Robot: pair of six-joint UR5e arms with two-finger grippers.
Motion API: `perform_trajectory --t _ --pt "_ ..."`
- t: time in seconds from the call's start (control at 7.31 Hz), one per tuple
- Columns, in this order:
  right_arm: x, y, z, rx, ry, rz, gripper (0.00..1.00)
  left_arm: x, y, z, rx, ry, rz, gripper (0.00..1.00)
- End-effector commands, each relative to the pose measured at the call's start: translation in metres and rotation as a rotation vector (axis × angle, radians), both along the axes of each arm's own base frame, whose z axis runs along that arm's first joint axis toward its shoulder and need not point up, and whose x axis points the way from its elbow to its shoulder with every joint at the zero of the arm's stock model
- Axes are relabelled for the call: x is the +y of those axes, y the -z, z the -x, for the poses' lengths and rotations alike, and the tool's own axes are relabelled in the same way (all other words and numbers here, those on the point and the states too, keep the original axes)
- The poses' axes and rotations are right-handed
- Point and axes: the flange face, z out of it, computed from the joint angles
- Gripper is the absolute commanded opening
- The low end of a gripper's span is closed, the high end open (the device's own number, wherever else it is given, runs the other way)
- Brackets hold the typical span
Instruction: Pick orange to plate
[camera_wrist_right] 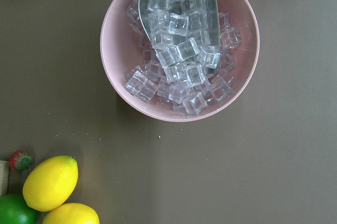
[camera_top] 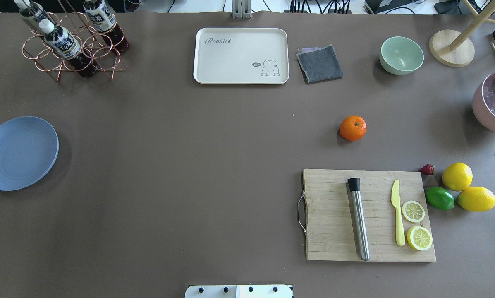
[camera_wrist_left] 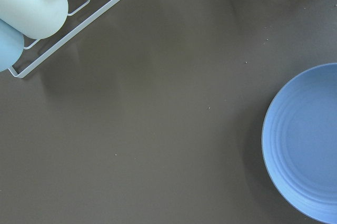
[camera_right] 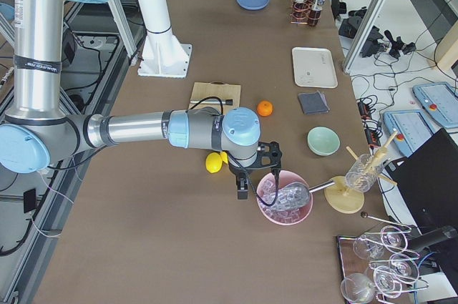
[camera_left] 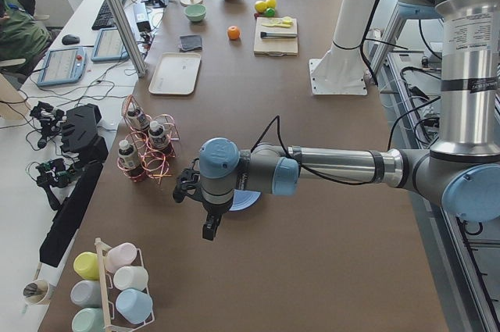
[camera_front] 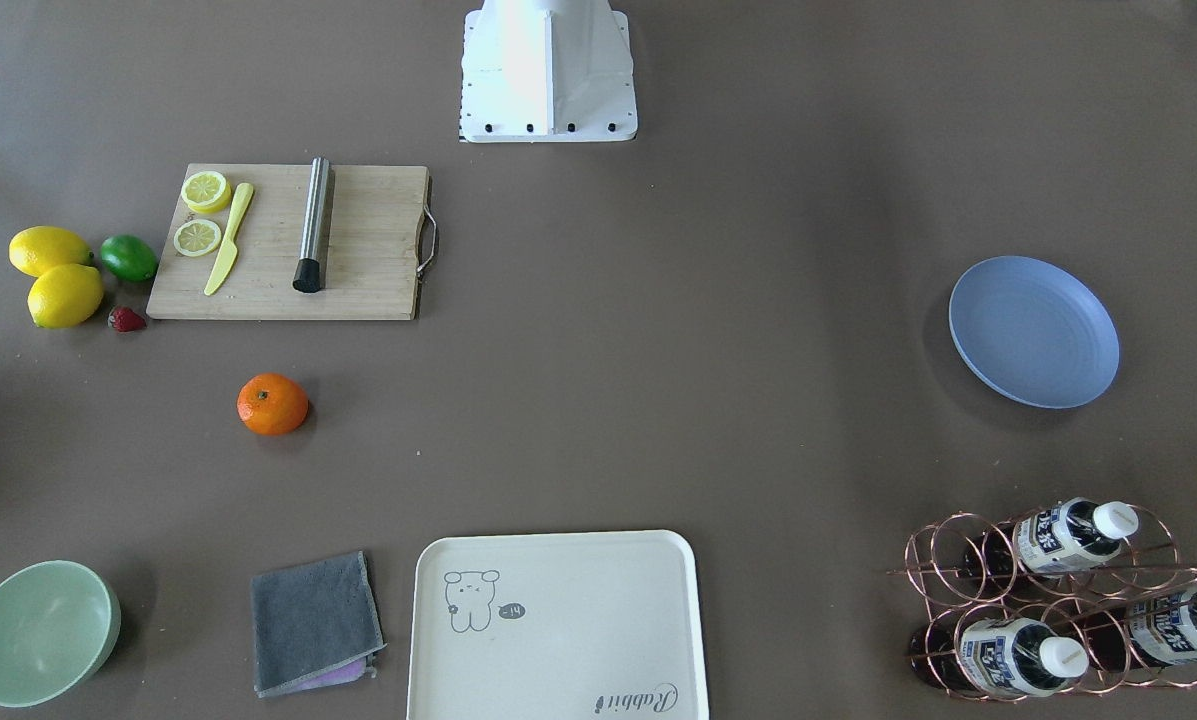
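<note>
The orange [camera_front: 273, 404] [camera_top: 352, 128] lies alone on the brown table, between the cutting board and the grey cloth. The blue plate [camera_front: 1034, 331] [camera_top: 19, 153] sits empty at the opposite end of the table. Only the side views show the grippers. My left gripper [camera_left: 205, 219] hangs above the table next to the plate [camera_left: 248, 202], whose rim fills the right of the left wrist view [camera_wrist_left: 310, 145]. My right gripper [camera_right: 247, 179] hovers by the pink ice bowl [camera_right: 285, 204], well short of the orange [camera_right: 265, 108]. Whether either gripper is open or shut I cannot tell.
A wooden cutting board [camera_top: 369, 215] carries a steel rod, a yellow knife and lemon slices. Beside it lie two lemons [camera_top: 457, 176], a lime [camera_top: 440, 198] and a strawberry. A cream tray [camera_top: 241, 56], grey cloth [camera_top: 319, 63], green bowl [camera_top: 401, 55] and a bottle rack [camera_top: 71, 41] line the far edge.
</note>
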Motion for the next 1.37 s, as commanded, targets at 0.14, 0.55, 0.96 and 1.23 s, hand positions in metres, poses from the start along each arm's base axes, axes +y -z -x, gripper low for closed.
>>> perform_trajectory --t 0.14,0.55,0.96,1.23 --pt "-0.001 0.001 0.001 -0.010 0.000 -0.001 1.00 0.002 0.003 -0.001 0.041 -0.007 -0.008 0.98" --pt "-0.001 0.001 0.001 -0.013 -0.002 0.003 1.00 0.001 0.010 -0.005 0.076 -0.010 -0.079 0.98" --pt "-0.001 0.001 0.001 -0.012 -0.006 0.006 1.00 0.000 0.010 -0.006 0.078 -0.012 -0.080 0.98" --pt "-0.002 0.002 0.001 -0.014 -0.014 0.012 1.00 0.019 -0.005 -0.006 0.079 -0.016 -0.091 0.98"
